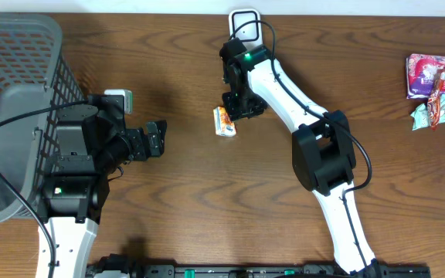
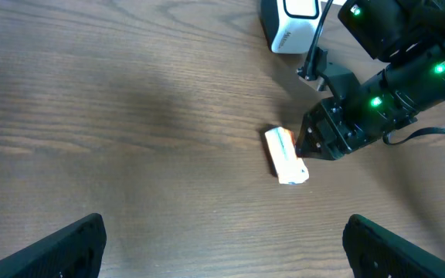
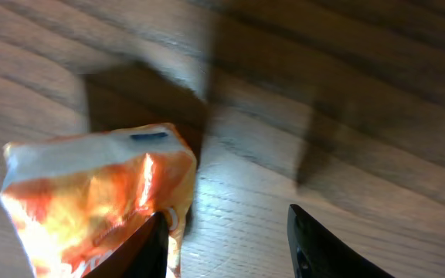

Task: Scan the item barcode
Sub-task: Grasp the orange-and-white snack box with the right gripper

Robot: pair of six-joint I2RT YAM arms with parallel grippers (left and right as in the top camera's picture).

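A brown wooden table [image 1: 168,224] seen from above. A grey mesh basket [image 1: 22,85] fills its left edge, probably the place for goods once they are scanned. The right arm [image 1: 323,158], white with black joints, reaches from the near edge up across the middle. At the far edge a white barcode scanner [image 1: 244,22] sits near enough that an item could be lifted to it. A small heap of snack packs [image 1: 431,86] lies well apart at the far right, seemingly waiting their turn.

The item to scan, a small orange and white packet [image 1: 224,122], is tipped up on the table near the middle, just below the scanner. The right gripper [image 1: 235,110] is low, right beside it, which looks like lining up for a pick. The left gripper [image 1: 161,139] hangs near the basket, jaws spread wide and holding nothing, clear of the work.

The right wrist camera shows what the overhead hides. The right gripper's two dark fingers [image 3: 319,247] stand partly apart with bare table between them. The crinkled packet sits against the outer side of one finger, not between the two, so nothing is held. The left wrist camera shows the packet, the right gripper and the scanner in one line
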